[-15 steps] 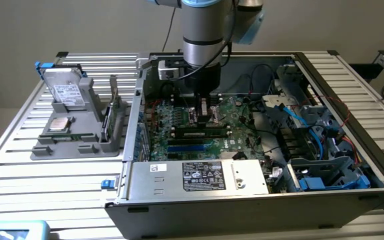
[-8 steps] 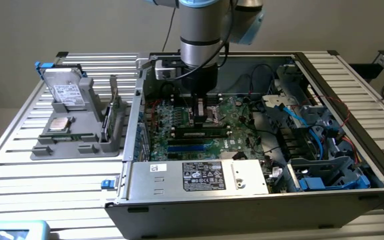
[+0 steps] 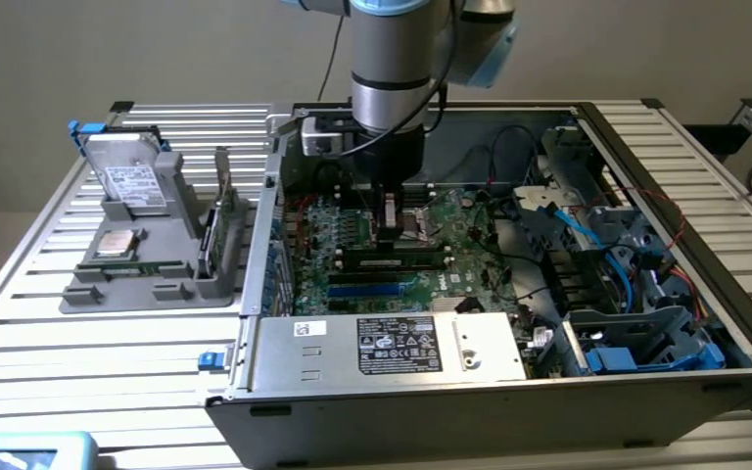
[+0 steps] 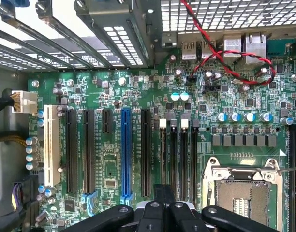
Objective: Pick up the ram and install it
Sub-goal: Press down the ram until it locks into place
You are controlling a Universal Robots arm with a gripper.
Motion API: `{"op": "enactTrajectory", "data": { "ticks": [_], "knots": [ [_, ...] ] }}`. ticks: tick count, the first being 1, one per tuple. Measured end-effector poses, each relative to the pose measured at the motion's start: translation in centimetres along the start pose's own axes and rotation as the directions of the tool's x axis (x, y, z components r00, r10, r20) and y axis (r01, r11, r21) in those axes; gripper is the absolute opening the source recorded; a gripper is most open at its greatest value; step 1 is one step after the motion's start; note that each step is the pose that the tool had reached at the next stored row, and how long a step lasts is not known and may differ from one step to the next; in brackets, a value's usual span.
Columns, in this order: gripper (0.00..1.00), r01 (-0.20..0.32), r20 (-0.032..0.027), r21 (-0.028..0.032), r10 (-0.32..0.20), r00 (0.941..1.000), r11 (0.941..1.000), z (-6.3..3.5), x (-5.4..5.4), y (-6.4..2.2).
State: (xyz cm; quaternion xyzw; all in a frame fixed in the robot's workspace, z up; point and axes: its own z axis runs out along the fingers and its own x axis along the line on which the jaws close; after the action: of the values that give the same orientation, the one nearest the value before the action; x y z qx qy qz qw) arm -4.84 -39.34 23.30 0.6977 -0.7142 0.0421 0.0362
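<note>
Fingers (image 4: 153, 218) pinched fully shut, gripping nothing, tips down over ram (image 3: 396, 260) standing edge-up in memory slot on motherboard (image 4: 138, 87) inside case (image 3: 689, 196); likely closed for pressing it home.

In the exterior view the arm (image 3: 396, 59) runs off the upper edge, and the hand's (image 3: 394, 211) tips sink out of sight among the motherboard (image 3: 376, 257) parts. The power supply's label (image 3: 398, 346) (white print) is too small to read.
</note>
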Motion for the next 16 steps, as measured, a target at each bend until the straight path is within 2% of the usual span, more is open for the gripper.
{"op": "enactTrajectory", "data": {
  "ticks": [5,10,16],
  "knots": [
    [0.11,-0.001,0.0062,-0.0003,0.001,1.0,1.0,0.14,-0.01,0.22],
    [0.11,-0.001,0.0156,-0.0006,0.001,0.9999,1.0,0.51,-0.05,0.23],
    [0.11,-0.002,0.0176,-0.0009,0.002,0.9998,1.0,0.69,-0.02,0.16]
  ]
}}
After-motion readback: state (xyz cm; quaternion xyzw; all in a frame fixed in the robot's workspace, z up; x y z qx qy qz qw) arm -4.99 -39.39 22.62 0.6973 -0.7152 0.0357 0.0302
